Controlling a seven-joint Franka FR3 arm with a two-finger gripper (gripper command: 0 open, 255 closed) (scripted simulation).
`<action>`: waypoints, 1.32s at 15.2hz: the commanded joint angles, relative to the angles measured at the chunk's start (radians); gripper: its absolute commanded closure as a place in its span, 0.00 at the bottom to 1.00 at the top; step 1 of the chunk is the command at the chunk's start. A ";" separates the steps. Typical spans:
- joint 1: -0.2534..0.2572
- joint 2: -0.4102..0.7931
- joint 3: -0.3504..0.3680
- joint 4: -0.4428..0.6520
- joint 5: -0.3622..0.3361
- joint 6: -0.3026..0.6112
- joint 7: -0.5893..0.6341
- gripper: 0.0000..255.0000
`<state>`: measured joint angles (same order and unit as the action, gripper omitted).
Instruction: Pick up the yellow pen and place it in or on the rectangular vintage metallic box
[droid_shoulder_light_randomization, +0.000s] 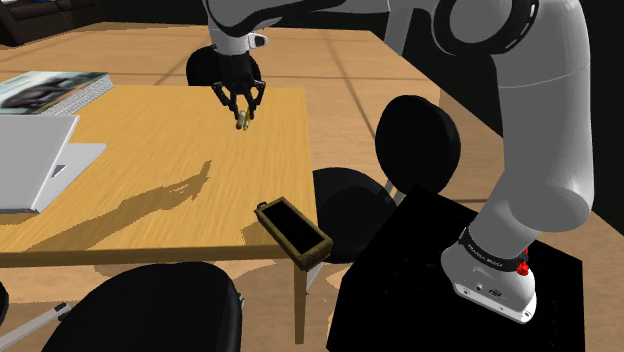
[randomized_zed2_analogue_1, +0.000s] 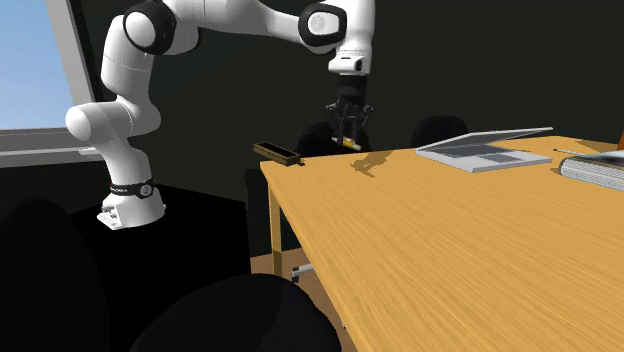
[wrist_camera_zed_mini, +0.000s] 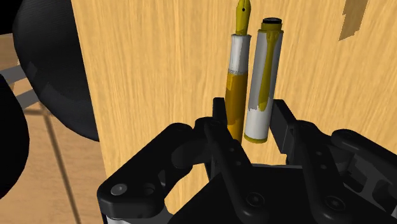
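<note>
Your gripper clasps the yellow pen between its closed fingers, raised above the wooden table, apparently clear of its surface. The dark oblong box sits open at the table's corner, well apart from the pen.

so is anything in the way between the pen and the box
Nothing visible. The end effector holds the yellow pen above the table, and only bare surface lies between it and the open box at the table's corner. The laptop lies well aside.
</note>
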<state>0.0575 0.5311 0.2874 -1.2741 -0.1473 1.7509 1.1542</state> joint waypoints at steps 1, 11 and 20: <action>-0.001 -0.043 0.007 -0.059 0.008 0.015 0.011 1.00; 0.026 -0.370 0.073 -0.515 0.091 0.155 0.122 1.00; 0.092 -0.598 0.144 -0.772 0.186 0.201 0.226 1.00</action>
<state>0.1399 -0.0417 0.4226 -2.0189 0.0270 1.9472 1.3661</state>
